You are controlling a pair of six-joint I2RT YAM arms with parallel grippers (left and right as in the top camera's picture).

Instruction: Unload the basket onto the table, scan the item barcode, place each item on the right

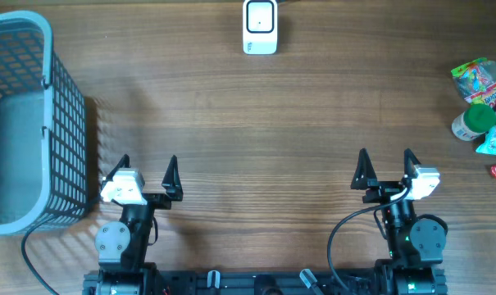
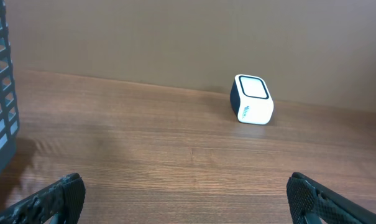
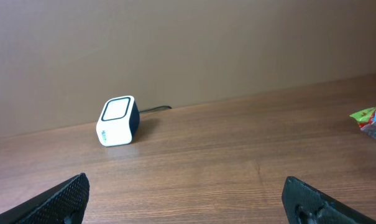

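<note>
We see our left gripper [image 1: 147, 168] and right gripper [image 1: 385, 161] spread wide, holding nothing. The small white box-shaped barcode scanner [image 1: 260, 26] sits far centre; the colourful plastic snack packets [image 1: 480, 82] lie at far right.

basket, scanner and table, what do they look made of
Basket: likely moulded plastic, matte blue-grey; the even lattice wall suggests it. Scanner: apparently smooth white plastic shell, with a dark-framed window on its face. Table: wood or wood-look laminate, brown grain lines with a slight sheen.
</note>
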